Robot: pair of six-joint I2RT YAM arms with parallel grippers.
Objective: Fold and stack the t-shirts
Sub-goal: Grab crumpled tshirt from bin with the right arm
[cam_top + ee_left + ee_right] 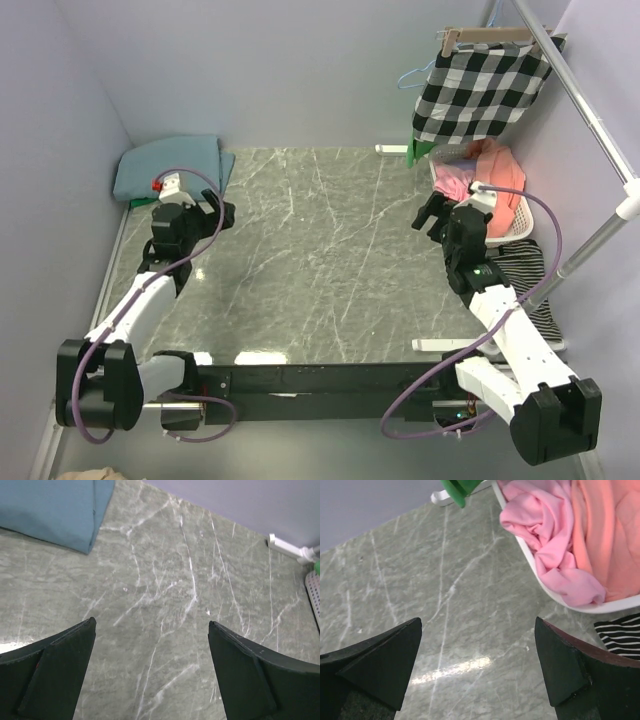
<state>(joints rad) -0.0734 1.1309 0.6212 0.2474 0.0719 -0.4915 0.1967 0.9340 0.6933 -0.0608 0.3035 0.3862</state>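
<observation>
Left gripper (pixel 151 622) and right gripper (pixel 477 620) are held spread wide, nothing grasped. Farther out, the teal t-shirt (pixel 170 165) is seen folded at the far-left corner — the pink t-shirt (pixel 545 525) lies crumpled in the basket (pixel 600 608), judged yet to be folded and stacked.

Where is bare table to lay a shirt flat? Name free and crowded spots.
Free: the middle of the table, between left gripper and right gripper. Crowded: teal t-shirt in the far-left corner; basket, pink t-shirt and striped garment along the right edge.

Bright, even light w/ glare on tabletop (pixel 455 667).
</observation>
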